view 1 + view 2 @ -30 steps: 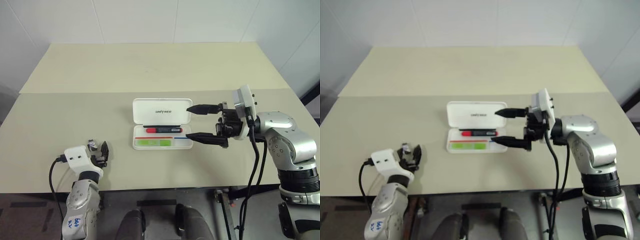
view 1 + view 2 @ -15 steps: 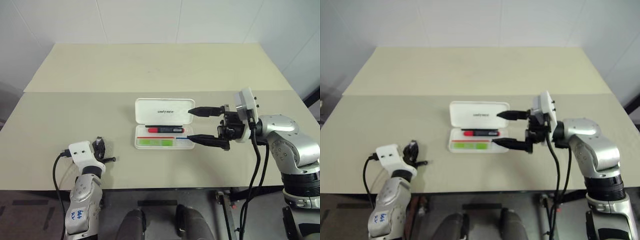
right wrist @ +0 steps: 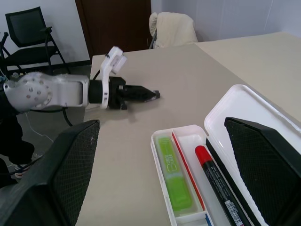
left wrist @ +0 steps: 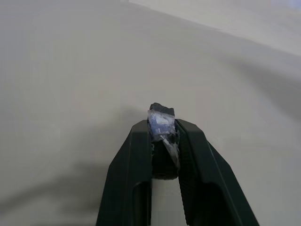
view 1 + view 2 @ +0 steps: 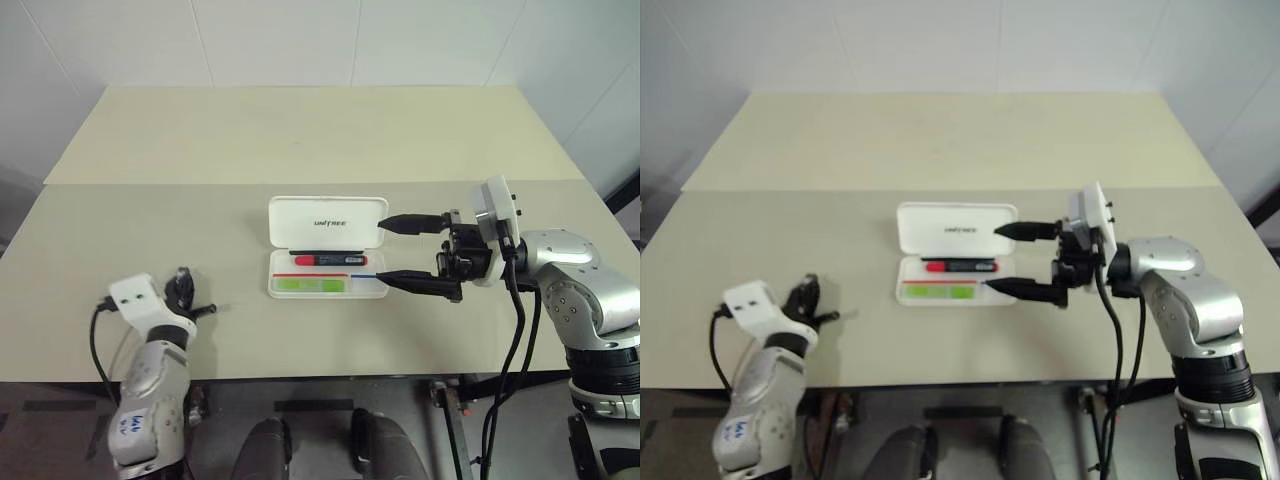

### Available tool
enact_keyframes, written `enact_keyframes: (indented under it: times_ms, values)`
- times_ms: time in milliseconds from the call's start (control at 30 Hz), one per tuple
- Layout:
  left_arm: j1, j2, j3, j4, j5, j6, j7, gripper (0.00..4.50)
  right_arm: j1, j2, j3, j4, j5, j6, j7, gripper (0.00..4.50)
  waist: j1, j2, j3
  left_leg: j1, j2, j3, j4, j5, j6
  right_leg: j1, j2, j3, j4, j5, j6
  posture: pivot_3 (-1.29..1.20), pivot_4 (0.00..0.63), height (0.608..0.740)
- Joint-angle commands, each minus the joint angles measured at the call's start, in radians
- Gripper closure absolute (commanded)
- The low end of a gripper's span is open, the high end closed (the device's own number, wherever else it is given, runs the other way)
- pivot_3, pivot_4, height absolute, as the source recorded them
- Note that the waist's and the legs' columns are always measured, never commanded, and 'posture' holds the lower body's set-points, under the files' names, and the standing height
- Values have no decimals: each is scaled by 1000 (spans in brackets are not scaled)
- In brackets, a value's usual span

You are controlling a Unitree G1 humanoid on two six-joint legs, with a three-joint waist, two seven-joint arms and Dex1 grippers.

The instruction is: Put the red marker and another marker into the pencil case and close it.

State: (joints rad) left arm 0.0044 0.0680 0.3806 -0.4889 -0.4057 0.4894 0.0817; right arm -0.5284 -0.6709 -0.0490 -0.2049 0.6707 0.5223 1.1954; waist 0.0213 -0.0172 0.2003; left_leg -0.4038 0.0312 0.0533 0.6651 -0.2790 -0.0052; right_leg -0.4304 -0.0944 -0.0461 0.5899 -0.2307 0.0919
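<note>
My left wrist view caught what the head views left too small to read: my left end effector (image 4: 162,141) was pinched shut on a small dark object (image 4: 162,123) with a bluish, glossy wrapping, held above the bare beige table (image 4: 70,70). What that object was, I could not tell. From the head views the same end effector sat near the table's front left edge, well apart from the case.

My right wrist view gave the clearest look into the white hard-plastic hinged pencil case (image 5: 327,221), which lay open near the middle of the table, its lid laid flat on the far side with small dark lettering on it. The slim black-barrelled marker with a bright red cap (image 3: 217,179) lay inside the tray, along the hinge side. The flat pale-green highlighter (image 3: 175,175) lay in the front compartment, with a red stripe on the divider between the two. Both pens ran parallel to the case's long axis, which stretched left to right across the table in the head views; the marker's red cap pointed toward my left.

My right end effector (image 5: 383,250) was spread wide and empty, pointing leftward, its two black fingers (image 5: 412,221) reaching over the case's right end, one over the lid's corner and one at the tray's.
</note>
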Motion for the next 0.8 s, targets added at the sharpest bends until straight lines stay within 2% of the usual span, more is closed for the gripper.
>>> enact_keyframes:
  times_ms: [33, 167, 300, 333, 367, 467, 633, 800]
  values:
    - [3, 50, 12, -120, -79, 0, -69, 4165, 0, 9, -7, -8, 5, -29, 7, 0, 0, 0, 0, 0, 0, 0, 0, 0, 0, 0, 0, 0, 0, 0, 0, 0, 150, 740]
    - [-14, 123, 23, -168, -172, 49, -123, 4165, 3, 17, -10, -6, 5, -38, 3, 0, 1, 0, 0, 0, 0, 0, 0, 0, 0, 0, 0, 0, 0, 0, 0, 0, 150, 740]
    - [-58, 311, -6, -159, -266, 103, -316, 4165, 18, 17, -32, -21, 4, -48, -24, 0, 2, 0, 0, 0, 0, -1, 0, 0, 0, 0, 0, -1, 1, 0, -1, 0, 150, 740]
    - [-71, 365, -21, -139, -268, 106, -371, 4165, 21, 12, -42, -25, 5, -50, -33, 0, 2, 0, 0, 0, 0, -1, 0, 0, 0, 0, 0, -1, 1, -2, -3, 0, 150, 740]
    - [-86, 411, -36, -117, -268, 103, -426, 4165, 24, 7, -51, -30, 6, -51, -40, 0, 1, 0, 0, 0, 0, 0, 0, 0, 0, 0, 0, -1, 1, -7, -13, 0, 150, 740]
    - [-126, 510, -80, -51, -245, 74, -556, 4165, 41, -10, -72, -45, 9, -54, -57, 0, 1, 0, 0, 0, -1, 1, 0, 0, 0, 0, 0, 0, 1, -9, -16, 0, 150, 740]
    - [-233, 598, -207, 73, -183, 9, -759, 4165, 105, -49, -136, -92, 18, -56, -86, 0, 6, 0, 0, 0, 0, 1, -1, 0, -1, 0, 1, 0, 0, -8, -15, 0, 150, 740]
    - [-368, 593, -381, 242, -89, -109, -957, 4165, 212, -108, -221, -169, 23, -47, -121, 0, 5, 0, 0, 0, -1, 1, -1, 0, 0, 0, 0, 0, -1, -9, -15, 0, 150, 740]
